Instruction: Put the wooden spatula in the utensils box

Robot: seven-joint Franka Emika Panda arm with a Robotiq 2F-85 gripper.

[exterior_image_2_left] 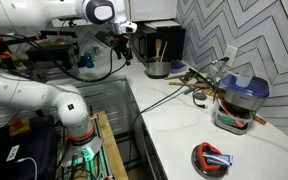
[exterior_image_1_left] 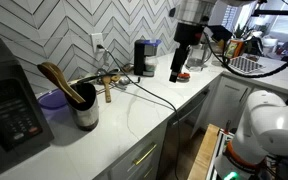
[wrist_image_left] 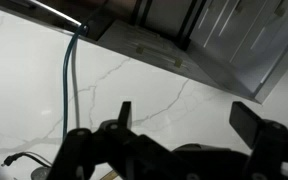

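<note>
The wooden spatula (exterior_image_1_left: 108, 91) is small and light brown and lies flat on the white marble counter, just beside the utensils box. The utensils box (exterior_image_1_left: 86, 114) is a squat dark canister holding larger, darker wooden spoons; it also shows in an exterior view (exterior_image_2_left: 157, 70). My gripper (exterior_image_1_left: 177, 74) hangs above the counter's front edge, well away from both, and is also visible in an exterior view (exterior_image_2_left: 126, 58). In the wrist view the gripper (wrist_image_left: 187, 116) is open and empty, with bare marble between its fingers.
A black appliance with buttons (exterior_image_1_left: 9, 105) and a purple bowl (exterior_image_1_left: 52, 100) stand beyond the canister. A black machine (exterior_image_1_left: 144, 57) sits by the wall, and cables (exterior_image_1_left: 149, 92) run across the counter. A red and black item (exterior_image_2_left: 212, 157) lies well away from the gripper.
</note>
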